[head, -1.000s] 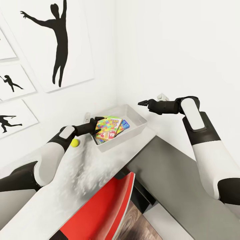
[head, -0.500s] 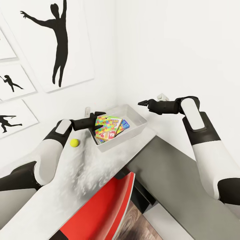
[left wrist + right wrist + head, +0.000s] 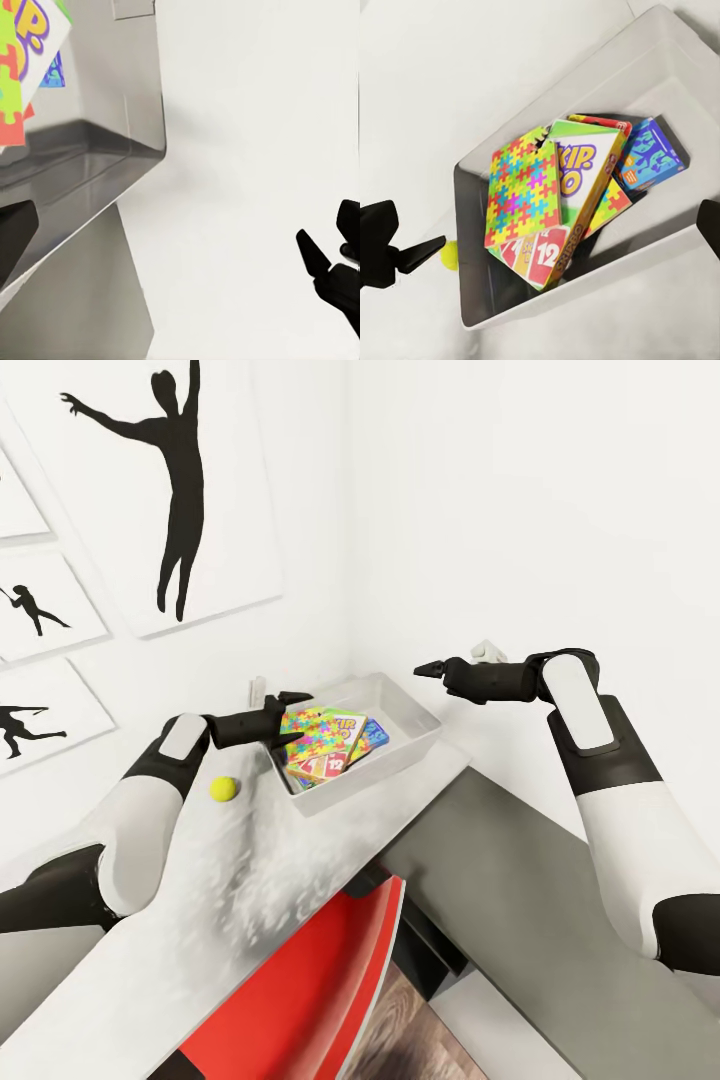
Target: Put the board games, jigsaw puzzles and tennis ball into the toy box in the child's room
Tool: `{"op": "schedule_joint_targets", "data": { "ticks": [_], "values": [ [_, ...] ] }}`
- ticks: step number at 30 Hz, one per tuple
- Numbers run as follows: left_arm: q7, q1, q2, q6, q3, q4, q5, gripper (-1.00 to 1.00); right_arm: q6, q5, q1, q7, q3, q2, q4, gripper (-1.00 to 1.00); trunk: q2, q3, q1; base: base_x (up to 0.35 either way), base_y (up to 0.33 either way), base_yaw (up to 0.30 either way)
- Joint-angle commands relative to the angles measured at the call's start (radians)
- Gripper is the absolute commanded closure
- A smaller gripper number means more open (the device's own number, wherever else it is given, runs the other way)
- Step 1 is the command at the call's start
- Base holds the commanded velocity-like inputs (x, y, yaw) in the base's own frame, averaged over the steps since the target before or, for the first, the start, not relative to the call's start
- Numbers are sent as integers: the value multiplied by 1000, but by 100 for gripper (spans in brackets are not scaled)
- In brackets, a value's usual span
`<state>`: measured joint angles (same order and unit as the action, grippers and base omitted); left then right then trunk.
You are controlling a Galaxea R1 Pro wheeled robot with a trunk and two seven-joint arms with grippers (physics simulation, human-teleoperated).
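A grey toy box (image 3: 420, 732) is sitting on the counter (image 3: 250, 880), holding one SKIP-BO game (image 3: 585, 176), one blue game (image 3: 651, 156) and a colourful puzzle mat (image 3: 523, 186) lying on top. One tennis ball (image 3: 223, 788) is resting just beside the box. The left gripper (image 3: 295, 705) is hovering over the box rim, jaws apart. The right gripper (image 3: 430, 669) is hanging above the box; whether its jaws are apart I cannot tell.
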<state>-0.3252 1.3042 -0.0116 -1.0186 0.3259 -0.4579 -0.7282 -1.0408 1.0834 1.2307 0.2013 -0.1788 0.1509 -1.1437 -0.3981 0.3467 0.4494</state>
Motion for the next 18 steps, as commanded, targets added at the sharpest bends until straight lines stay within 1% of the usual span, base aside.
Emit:
{"op": "schedule_joint_targets", "data": {
  "ticks": [1, 3, 5, 6, 10, 14, 18],
  "values": [
    [-8, 1, -8, -16, 5, -10, 11, -100, 0, 10, 1, 10, -2, 1, -1, -100, -2, 2, 1, 0, 0, 0],
    [-8, 1, -19, -23, 1, -16, 13, -100, 0, 10, 1, 10, -2, -1, -1, -100, -2, 2, 1, 0, 0, 0],
    [-9, 1, -23, -25, -3, -19, 15, -100, 0, 8, 1, 11, -2, -8, -1, -100, -2, 2, 1, 0, 0, 0],
    [-11, 1, -28, -26, -5, -21, 17, -100, -1, 5, 1, 11, -1, -16, 0, -100, -2, 2, 1, 0, 0, 38],
    [-13, 1, -47, -27, -9, -23, 18, -100, -1, 2, 1, 12, -1, -24, 1, -100, -2, 2, 1, 0, 0, 98],
    [-13, 1, -55, -28, -10, -24, 19, -100, -1, 1, 1, 12, 0, -26, 1, -100, -2, 2, 1, 0, 0, 128],
    [-10, 1, -59, -26, -15, -24, 22, -100, -1, 0, 1, 12, -1, -27, 1, -100, -2, 2, 1, 0, 0, 48]
  ]
}}
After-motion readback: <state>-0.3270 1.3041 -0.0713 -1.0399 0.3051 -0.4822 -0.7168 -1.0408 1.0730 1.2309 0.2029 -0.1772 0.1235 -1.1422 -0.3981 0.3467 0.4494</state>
